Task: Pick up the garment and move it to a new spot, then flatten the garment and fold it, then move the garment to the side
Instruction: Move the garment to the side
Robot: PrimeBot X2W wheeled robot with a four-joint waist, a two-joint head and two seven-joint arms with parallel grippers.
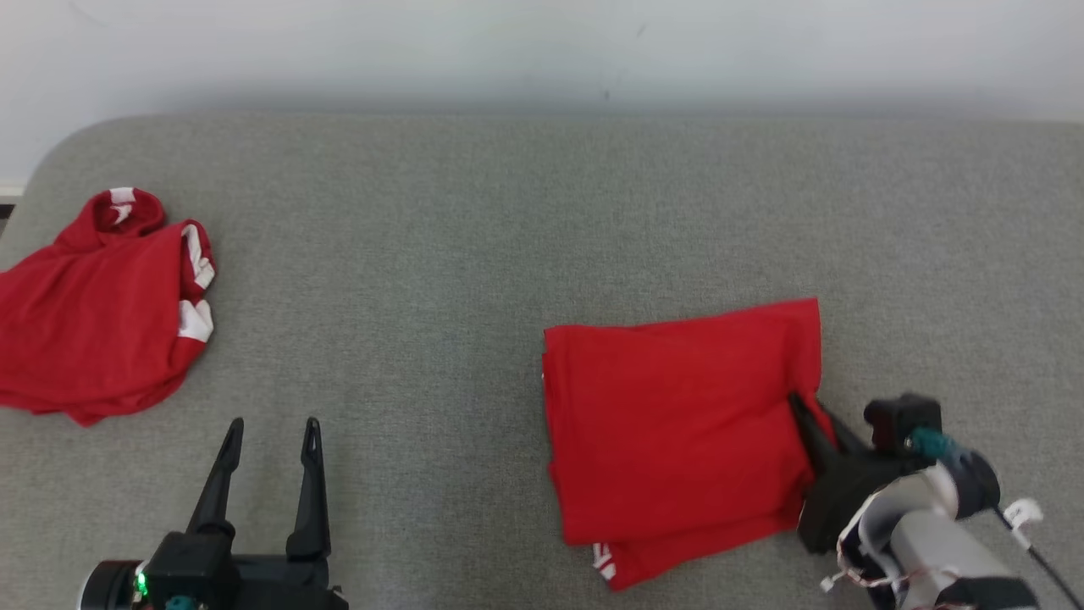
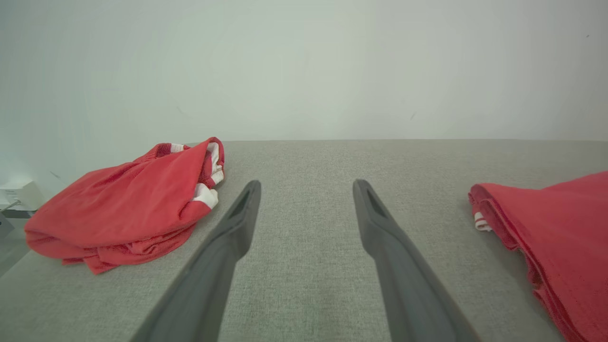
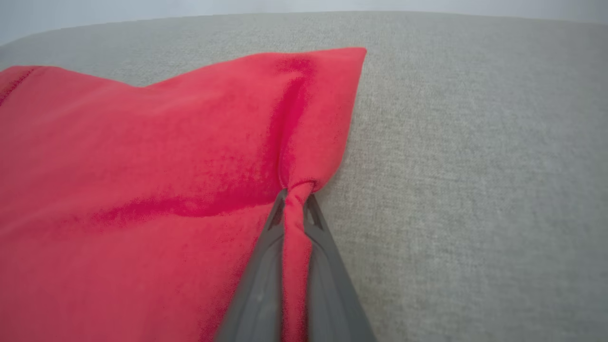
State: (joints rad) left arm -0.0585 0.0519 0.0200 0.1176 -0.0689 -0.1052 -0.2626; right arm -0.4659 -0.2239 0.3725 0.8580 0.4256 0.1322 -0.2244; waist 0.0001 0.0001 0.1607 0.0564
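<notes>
Red folded garment point(image 1: 677, 424) lies right of centre on the grey fabric surface point(image 1: 474, 237). Right gripper point(image 1: 804, 408) fingers clamped on its right edge, cloth bunched between them; probably the hold for dragging it aside. Left gripper point(image 1: 273, 428) fingers apart, idle. Crumpled red garment point(image 1: 102, 313) far left, untouched.

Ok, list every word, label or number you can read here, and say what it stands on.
Nothing here can be read.
White marks on the folded red cloth garment's lower edge: too small to read.
Small white tag near the right gripper: blurred.
</notes>
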